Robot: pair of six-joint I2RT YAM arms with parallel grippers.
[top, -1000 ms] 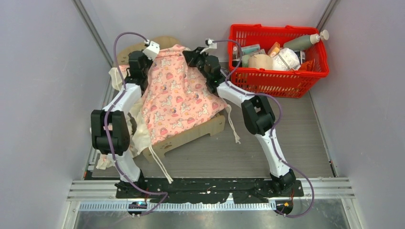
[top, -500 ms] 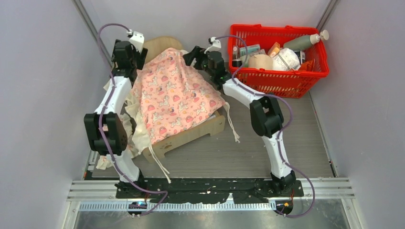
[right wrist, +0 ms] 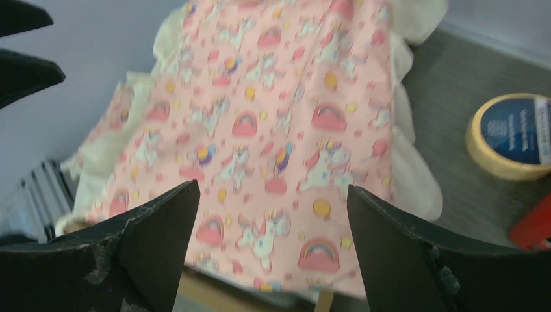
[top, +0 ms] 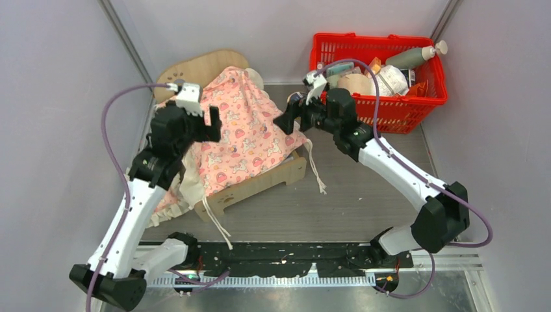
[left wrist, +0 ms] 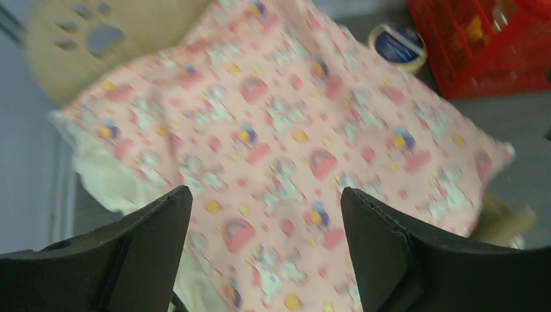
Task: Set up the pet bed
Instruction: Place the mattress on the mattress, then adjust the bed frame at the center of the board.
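Observation:
The pet bed stands at the back left, its arched plywood headboard (top: 201, 65) with the paw-print cutout (left wrist: 97, 39) showing above a pink unicorn blanket (top: 243, 136) that covers the bed. The wooden footboard (top: 260, 185) sticks out below the blanket; the mattress is hidden. My left gripper (top: 211, 123) hovers open over the blanket's left side (left wrist: 265, 195), holding nothing. My right gripper (top: 286, 121) hangs open over the blanket's right edge (right wrist: 273, 188), also with nothing in it.
A red basket (top: 380, 107) full of bottles and packets stands at the back right. A roll of tape (right wrist: 513, 136) lies on the table between bed and basket. White cords (top: 316, 170) trail from the blanket. Grey walls close in on both sides.
Both grippers have opened and let go of the blanket's head corners, then drawn back toward the near side. The blanket now lies spread over the bed.

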